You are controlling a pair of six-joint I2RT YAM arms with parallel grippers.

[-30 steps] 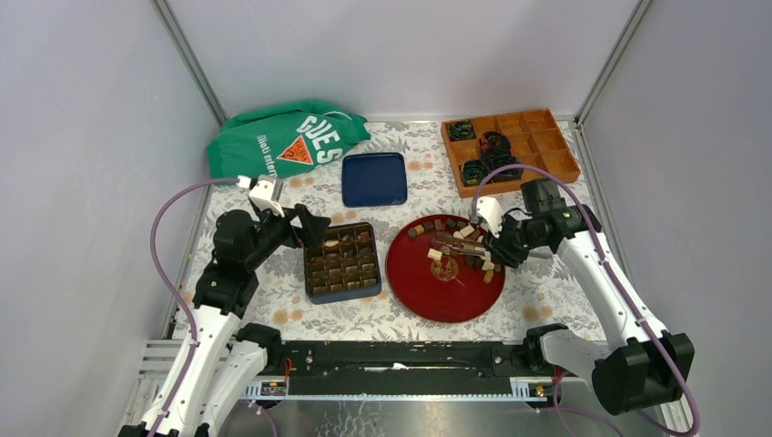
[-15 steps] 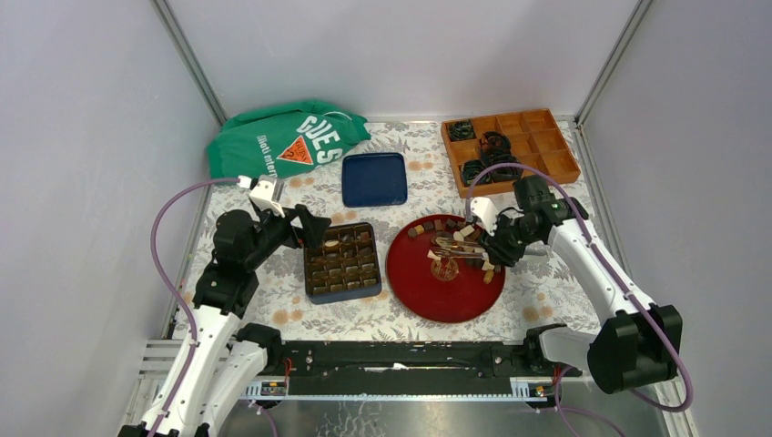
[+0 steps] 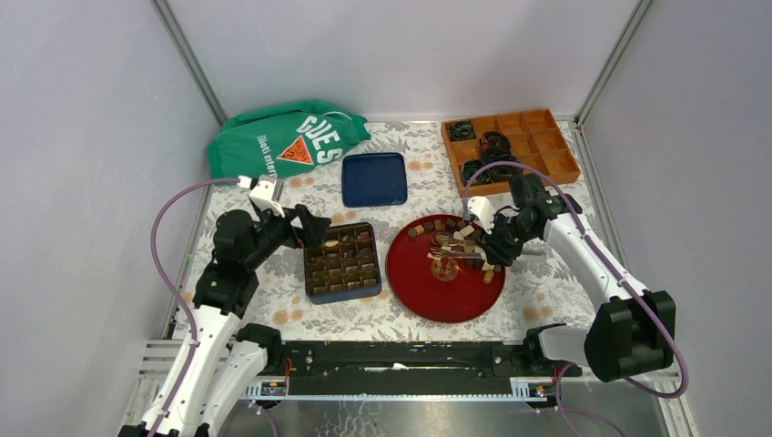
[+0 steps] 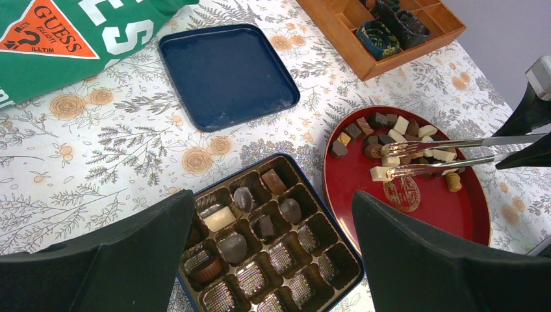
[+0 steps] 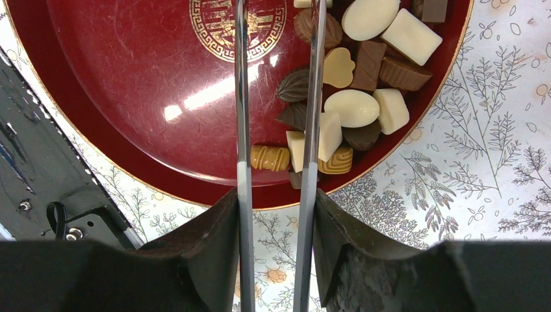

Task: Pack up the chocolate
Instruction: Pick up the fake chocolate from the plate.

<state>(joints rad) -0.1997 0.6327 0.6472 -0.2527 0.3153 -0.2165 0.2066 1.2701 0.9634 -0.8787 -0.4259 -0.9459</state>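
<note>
Right jaws: your right gripper [image 5: 274, 218] is clamped on the tongs [image 5: 242, 130], one finger pressing each blade from outside.
Tongs: the blades run straight ahead of the jaws with a gap between them, out over the red plate [image 5: 130, 97]. The tips leave the top of the wrist view.
Tips: from the left wrist they stand apart beside a cream piece near the plate's gold emblem [image 4: 401, 194]. You can't tell whether they touch it.
Chocolate at right jaws: the loose chocolate [image 5: 351, 107] is heaped on the plate just ahead, mostly on the right-blade side and partly under that blade. One ribbed caramel-coloured piece [image 5: 269, 157] lies between the blades.
Left jaws: your left gripper [image 4: 273, 214] is spread wide, with nothing between the fingers.
Below left jaws: the dark blue box [image 4: 317, 235] sits under and between the fingers. Several cells hold chocolate; the cells nearest the right finger show bare foil.
Ahead of left jaws: blue lid [image 4: 227, 75] flat on the cloth, green bag [image 4: 65, 39] off to the left.
Far ahead-right: wooden organiser [image 3: 546, 141] holding dark rolled-up cloth items, well apart from both jaws.
</note>
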